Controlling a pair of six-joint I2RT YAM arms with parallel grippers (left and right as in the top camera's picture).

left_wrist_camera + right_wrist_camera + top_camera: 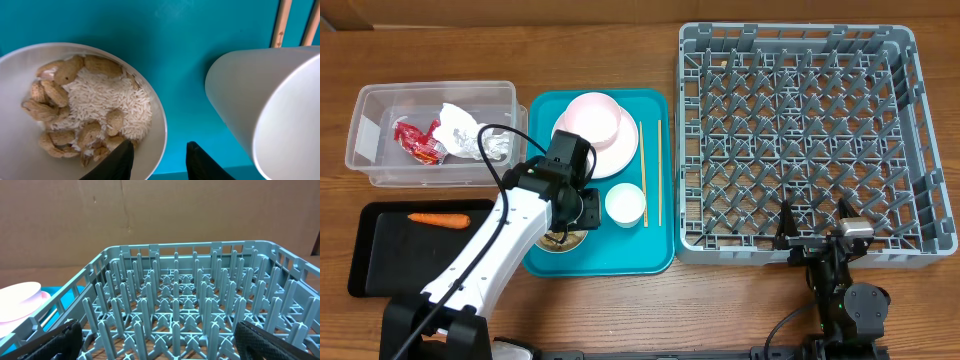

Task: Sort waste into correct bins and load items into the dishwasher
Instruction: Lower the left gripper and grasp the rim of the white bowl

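Observation:
A whitish bowl [15, 155] holds beige food scraps [85, 107] and rice on the teal tray [190, 40]. My left gripper [160, 150] is open and straddles the bowl's right rim, with one finger over the food and the other outside over the tray. From overhead, the left gripper [575, 205] sits above that bowl [563, 240], with the small white cup [625, 204] just to its right. A pale bowl [588, 118] rests on the pink plate [618, 150]. Chopsticks [658, 170] lie along the tray's right side. My right gripper [165, 340] is wide open and empty at the near wall of the grey dish rack [800, 140].
The clear tub [380, 105] at the back left holds a red wrapper [417, 140] and crumpled paper [470, 130]. A carrot [438, 219] lies in the black tray [380, 260] at the front left. The cup [270, 100] stands close to the left gripper's outer finger.

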